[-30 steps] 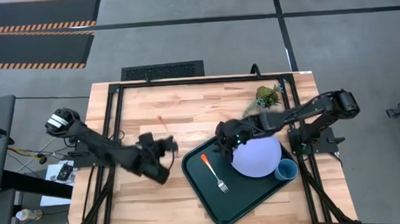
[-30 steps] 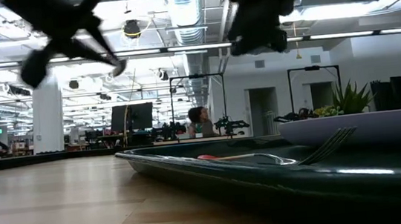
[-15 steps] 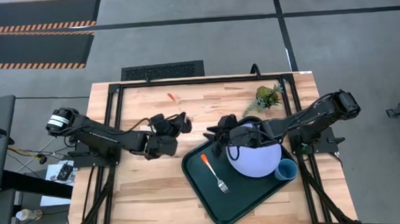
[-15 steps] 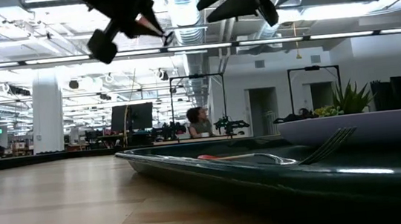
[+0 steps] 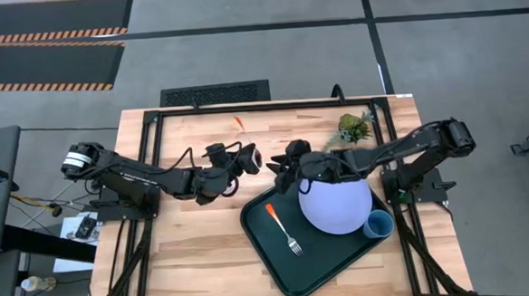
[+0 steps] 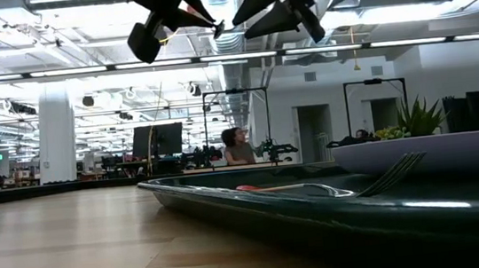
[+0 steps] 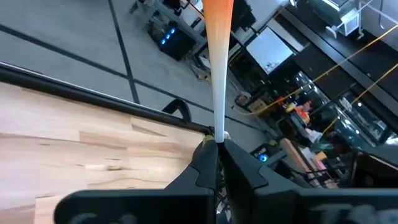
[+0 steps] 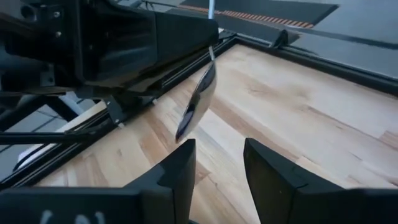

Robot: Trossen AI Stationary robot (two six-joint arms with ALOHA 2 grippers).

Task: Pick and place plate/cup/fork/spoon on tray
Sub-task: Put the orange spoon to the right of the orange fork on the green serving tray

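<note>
My left gripper (image 5: 245,158) is raised above the middle of the table and shut on the spoon; its orange handle (image 5: 238,123) points toward the far edge. My right gripper (image 5: 281,166) is open just to its right. The spoon's silver bowl (image 8: 198,102) hangs a little ahead of the right gripper's fingers (image 8: 181,163), outside the gap between them. The pale plate (image 5: 336,206), blue cup (image 5: 378,224) and orange-handled fork (image 5: 282,227) lie on the dark tray (image 5: 270,261). My left gripper pinches the spoon between its two fingers on the pale metal stem (image 7: 216,135), just below the orange handle (image 7: 217,37). The handle sticks up from the fingertips, across the fingers. The spoon is lifted clear of the table.
A small green plant (image 5: 354,127) stands at the far right of the table. The tray's rim (image 6: 257,212) fills the near right of the low view, with the plate (image 6: 437,151) and fork tines (image 6: 395,171) on it. Bare wood lies to the left.
My left gripper has carried the spoon up and toward the table's right and far side, up to the right gripper. My right gripper has left the plate's edge and gone toward the table's left and far side, to meet the spoon. The plate, cup and fork have stayed put.
</note>
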